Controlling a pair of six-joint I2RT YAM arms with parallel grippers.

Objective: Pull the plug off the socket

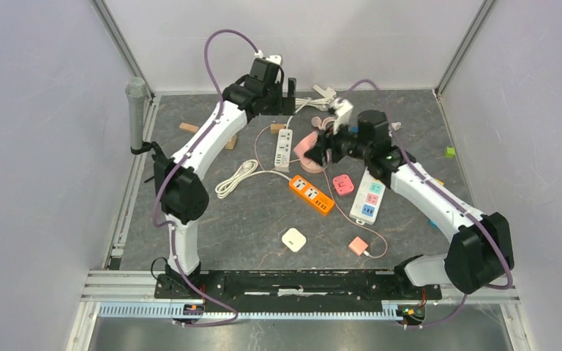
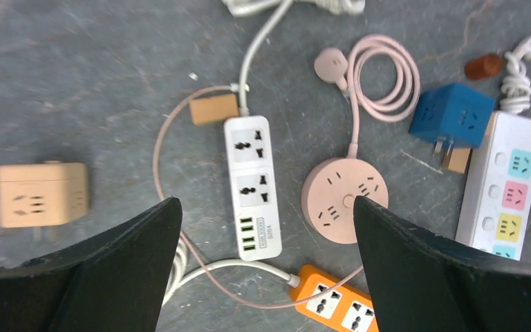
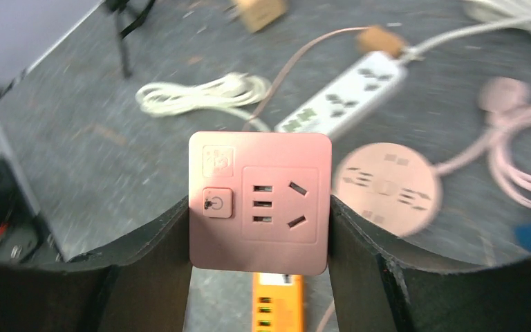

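Near the far edge of the table (image 1: pixel 263 219), from above, we see the left claw (image 1: pixel 290 89) beside the right claw (image 1: pixel 323 141). Left wrist: it gapes wide and empty over a white strip (image 2: pixel 251 185). Right wrist: jaws pinch the pink socket (image 3: pixel 260 202), its slots bare. We judge the plug out, with setting down next.

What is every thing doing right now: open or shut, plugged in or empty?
pink square socket: held off the table, holes empty.
right pincer: shut on pink square socket.
left pincer: open, holding nothing.
white power strip: lying flat, holes empty.
round pink socket: lying flat, holes empty, cord coiled.
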